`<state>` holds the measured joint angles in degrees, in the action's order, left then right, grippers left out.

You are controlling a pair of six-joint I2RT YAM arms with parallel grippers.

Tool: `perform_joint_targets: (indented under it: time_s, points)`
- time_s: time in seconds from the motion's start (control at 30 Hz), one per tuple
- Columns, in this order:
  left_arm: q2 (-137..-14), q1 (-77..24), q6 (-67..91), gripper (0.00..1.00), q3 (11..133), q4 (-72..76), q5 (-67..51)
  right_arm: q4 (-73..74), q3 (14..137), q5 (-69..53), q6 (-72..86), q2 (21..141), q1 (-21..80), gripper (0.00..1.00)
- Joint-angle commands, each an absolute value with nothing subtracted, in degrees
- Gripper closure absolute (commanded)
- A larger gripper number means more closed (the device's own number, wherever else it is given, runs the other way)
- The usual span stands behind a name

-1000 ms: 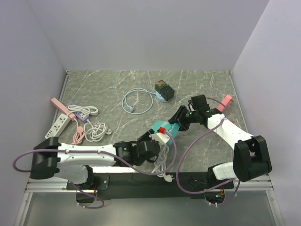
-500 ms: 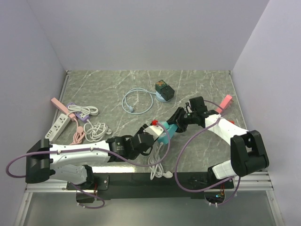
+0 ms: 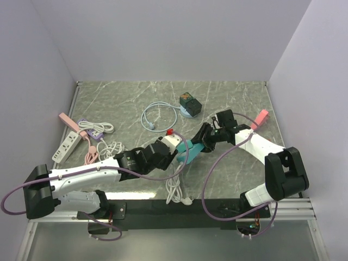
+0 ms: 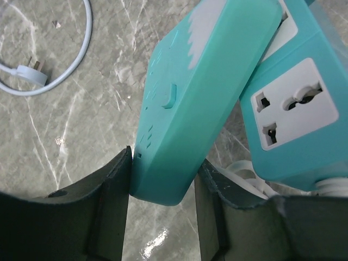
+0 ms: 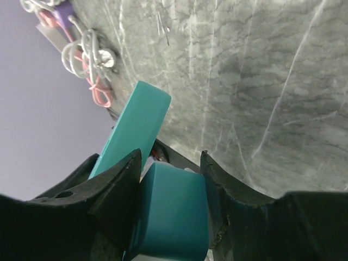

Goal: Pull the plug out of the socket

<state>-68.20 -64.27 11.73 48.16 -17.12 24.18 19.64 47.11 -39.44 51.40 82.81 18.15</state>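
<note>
Room: plain lavender walls (image 3: 163, 38) close in three sides of a grey-green marbled tabletop (image 3: 239, 98).
Clutter: at 9 o'clock on the table lies a heap of a pink power strip (image 3: 66, 120), a white power strip (image 3: 65, 148) and looped white cords (image 3: 111, 151). Toward 12 o'clock sit a pale blue coiled cable (image 3: 157, 117) and a dark box (image 3: 190, 104) on a round base. At 3 o'clock lies a pink piece (image 3: 261, 117).
Hard to make out: what the pink piece is, since a purple cable (image 3: 217, 163) crosses it. Whether the plug's prongs sit in the socket cannot be told, as the joint is covered. A white cord (image 3: 176, 187) trails toward 6 o'clock, its start in view at the teal socket cube.
Plug: the flat teal plug block (image 4: 185, 92) is near the table's centre. In the left wrist view it tilts toward 1 o'clock and lies against the teal socket cube (image 4: 288, 114) at its 3 o'clock.
Left side: the left gripper (image 4: 163, 160) is clamped on the plug block's narrow end, a finger pressed to each flank.
Right side: the right gripper (image 5: 169, 163) is clenched on the socket cube. In the right wrist view the plug block rises beyond the cube toward 11 o'clock.
</note>
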Motion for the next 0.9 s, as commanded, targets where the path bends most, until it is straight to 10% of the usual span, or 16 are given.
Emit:
perform_joint_targets:
  time_s: [0.0,0.67,0.87]
  points:
    - [-64.0,-55.2,22.3,0.99,53.0,-11.5,46.5,32.2,46.8,-44.7,30.6,83.3,20.8,1.0]
    - [-67.4,-66.1,19.7,0.99,52.6,-10.3,55.0,16.3,44.4,-41.7,53.9,81.0,21.1,1.0]
    - [-69.3,-68.9,21.4,0.99,51.9,-9.1,60.4,19.1,47.0,-39.3,56.5,83.8,20.9,0.32]
